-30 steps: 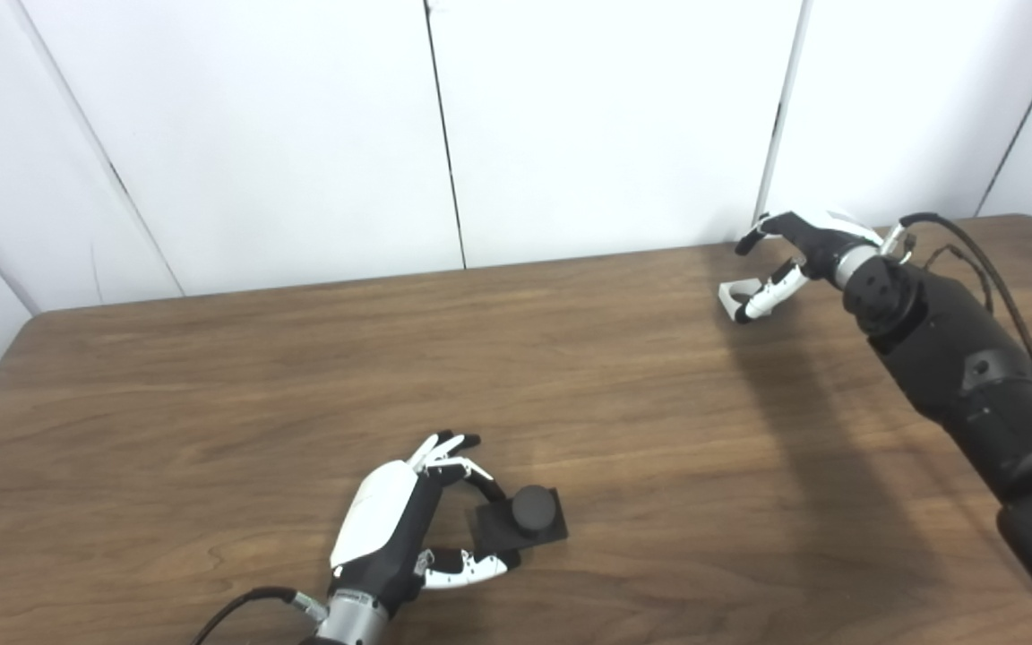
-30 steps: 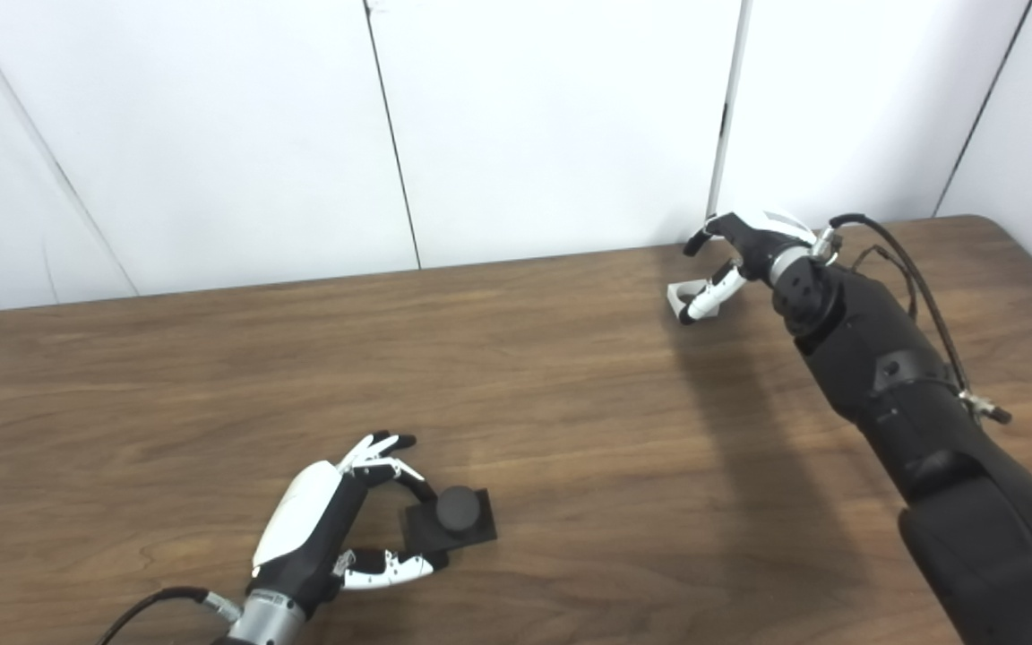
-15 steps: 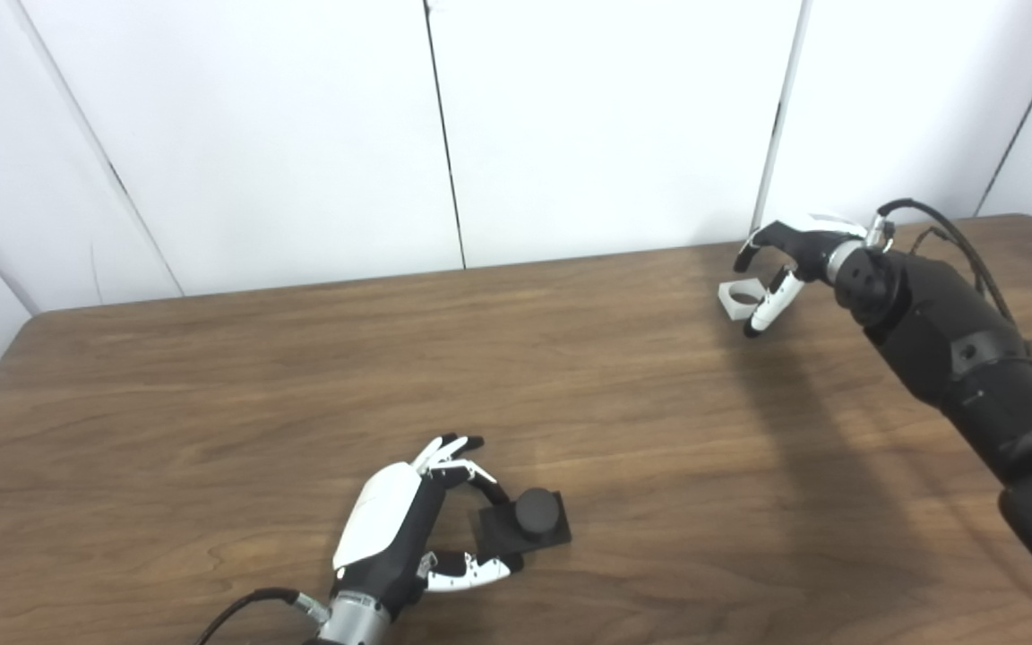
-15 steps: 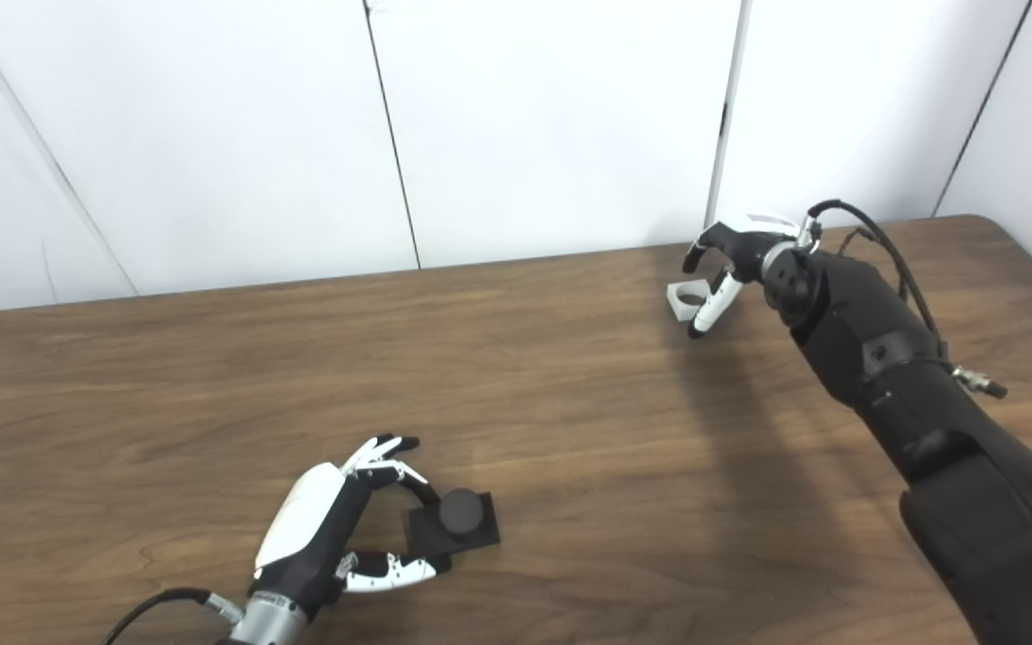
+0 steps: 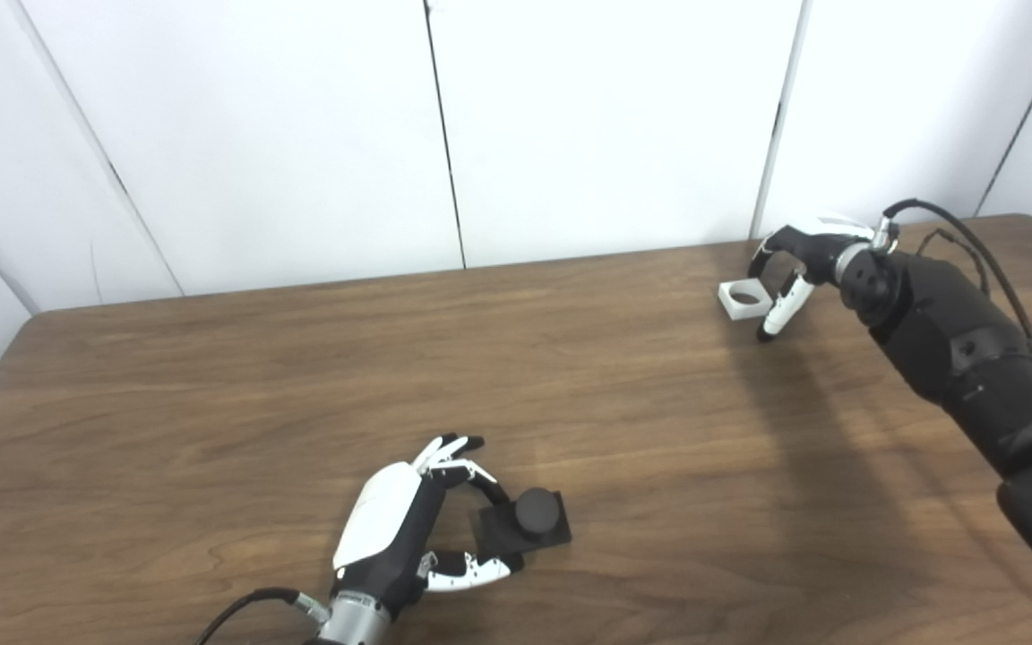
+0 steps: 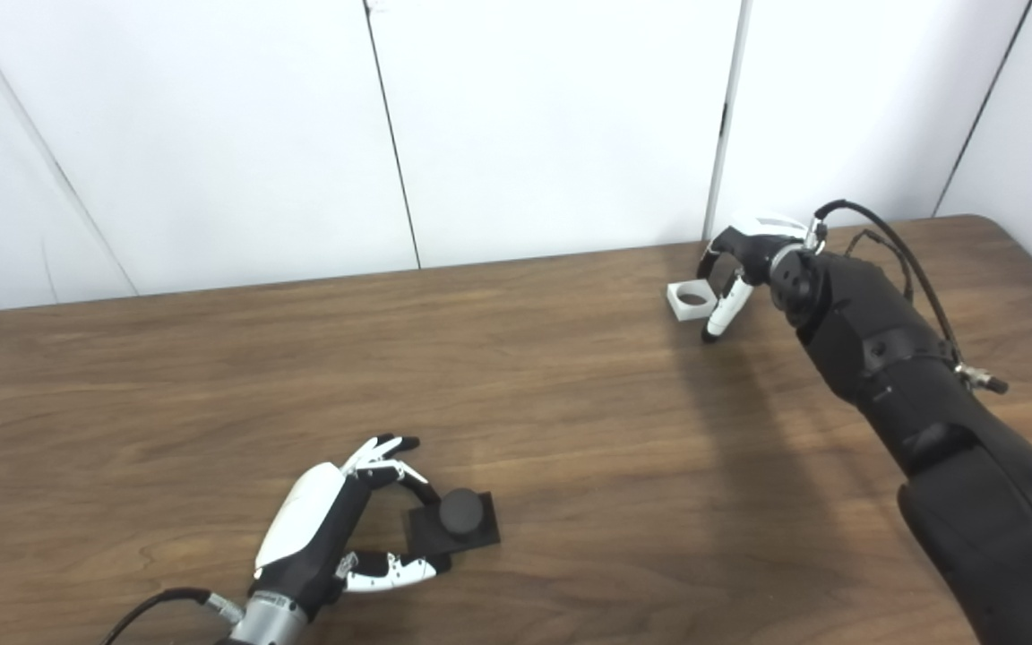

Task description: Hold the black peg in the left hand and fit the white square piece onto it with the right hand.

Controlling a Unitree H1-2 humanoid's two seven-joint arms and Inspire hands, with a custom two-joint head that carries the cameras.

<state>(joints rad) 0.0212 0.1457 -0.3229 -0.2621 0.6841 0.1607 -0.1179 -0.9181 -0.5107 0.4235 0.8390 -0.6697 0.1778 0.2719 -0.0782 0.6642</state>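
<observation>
I see a wood-grain worktop filling the frame below white wall panels. At lower centre my left hand curls, fingers parted, around the matte black peg on its square base; whether it grips I cannot tell. At upper right my right hand arches open, empty, beside the white square piece with its round hole.

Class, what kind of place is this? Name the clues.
Probably a robot test room: a bare wooden table, plain white wall panels, and only a black peg and white square piece.
</observation>
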